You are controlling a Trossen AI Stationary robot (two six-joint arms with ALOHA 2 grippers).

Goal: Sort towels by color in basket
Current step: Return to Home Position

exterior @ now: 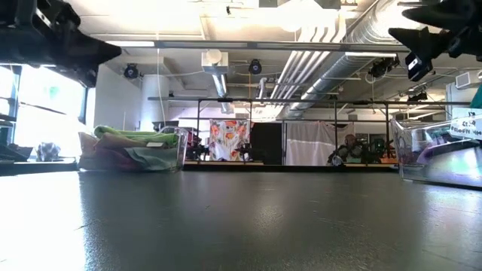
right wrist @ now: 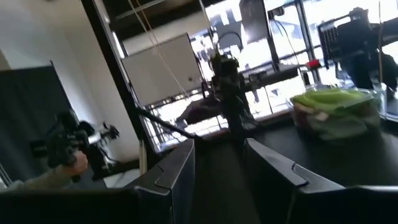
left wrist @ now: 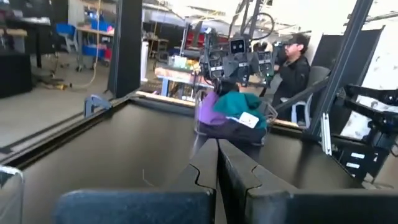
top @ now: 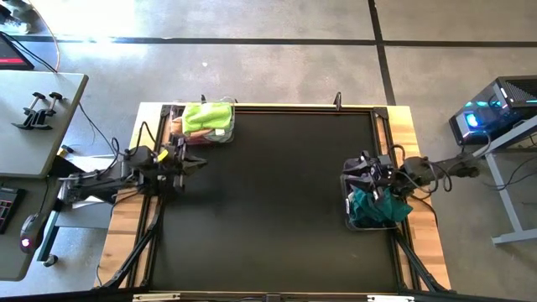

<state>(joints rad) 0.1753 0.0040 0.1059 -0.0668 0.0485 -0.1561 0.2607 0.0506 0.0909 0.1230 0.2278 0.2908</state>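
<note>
A clear basket (top: 220, 134) at the table's far left holds a lime green towel (top: 207, 117) on top of peach and other towels. A second clear basket (top: 361, 222) at the right holds a dark teal towel (top: 377, 205) and a purple towel (left wrist: 208, 107). My left gripper (top: 201, 162) hovers shut just near of the left basket, pointing level toward the table's right, and holds nothing. My right gripper (right wrist: 217, 162) stands open and empty above the right basket's far end, pointing level toward the table's left.
The black mat (top: 268, 210) between the two baskets lies bare. A metal frame (top: 277, 107) runs round the table's edge. Beyond the table's right side a person (left wrist: 298, 59) sits. A desk with clamps (top: 38, 109) stands off the left.
</note>
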